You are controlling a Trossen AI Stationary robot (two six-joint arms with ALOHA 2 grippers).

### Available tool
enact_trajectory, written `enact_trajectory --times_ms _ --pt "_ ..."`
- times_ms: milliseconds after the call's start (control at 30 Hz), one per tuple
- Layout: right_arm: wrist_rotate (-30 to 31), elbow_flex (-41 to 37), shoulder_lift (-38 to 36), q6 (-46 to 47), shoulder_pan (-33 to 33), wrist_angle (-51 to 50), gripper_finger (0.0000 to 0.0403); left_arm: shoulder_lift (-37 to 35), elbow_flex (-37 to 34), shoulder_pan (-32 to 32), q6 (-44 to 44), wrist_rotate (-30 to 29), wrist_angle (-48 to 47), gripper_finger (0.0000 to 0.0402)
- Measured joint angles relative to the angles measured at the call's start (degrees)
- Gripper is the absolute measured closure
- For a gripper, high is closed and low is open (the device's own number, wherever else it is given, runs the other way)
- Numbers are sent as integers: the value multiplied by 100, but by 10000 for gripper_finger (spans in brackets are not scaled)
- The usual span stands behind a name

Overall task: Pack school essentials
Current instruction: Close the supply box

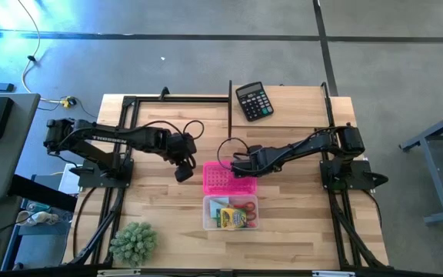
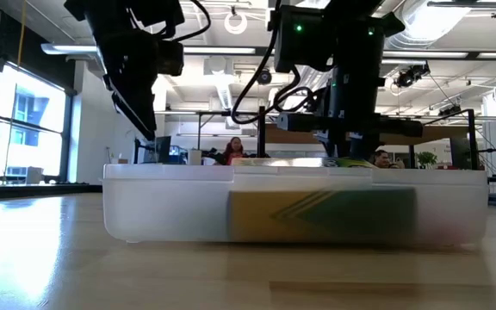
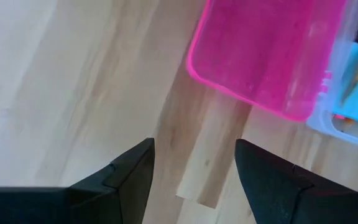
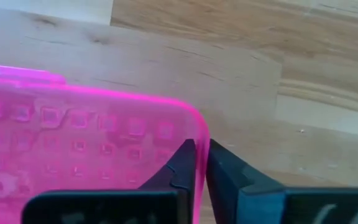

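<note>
A clear plastic box (image 1: 231, 213) stands near the table's middle. It holds school essentials: a yellow-green pack (image 1: 234, 219), red-handled scissors (image 1: 246, 206) and a light-blue notepad (image 1: 214, 208). A pink lid (image 1: 228, 178) lies flat on the table just beyond the box. My right gripper (image 4: 201, 144) is shut on the lid's rim at the far right. My left gripper (image 3: 194, 146) hangs open over bare wood left of the lid (image 3: 266, 56), touching nothing. In the low view the box (image 2: 295, 207) fills the foreground. My right gripper pinches the pink lid's rim (image 4: 199, 134) between its two fingers, close to a rounded corner at the lid's far right. One finger (image 4: 180, 165) is over the translucent lid; the other (image 4: 229, 171) stands outside it. The fingers point steeply down. The lid lies on the table.
A black calculator (image 1: 253, 101) lies at the table's far edge. A green spiky plant (image 1: 134, 242) stands at the near left corner. Bare wood spreads to the left and right of the box. In the low view, people sit in the room behind the table.
</note>
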Motion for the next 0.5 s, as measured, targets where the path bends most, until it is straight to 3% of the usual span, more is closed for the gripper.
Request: enact_trajectory --times_ms 167,500 --pt "56 0 0 93 66 7 396 0 0 319 222 564 1 190" --pt "251 0 -2 658 259 0 400 0 0 716 497 1010 -1 190"
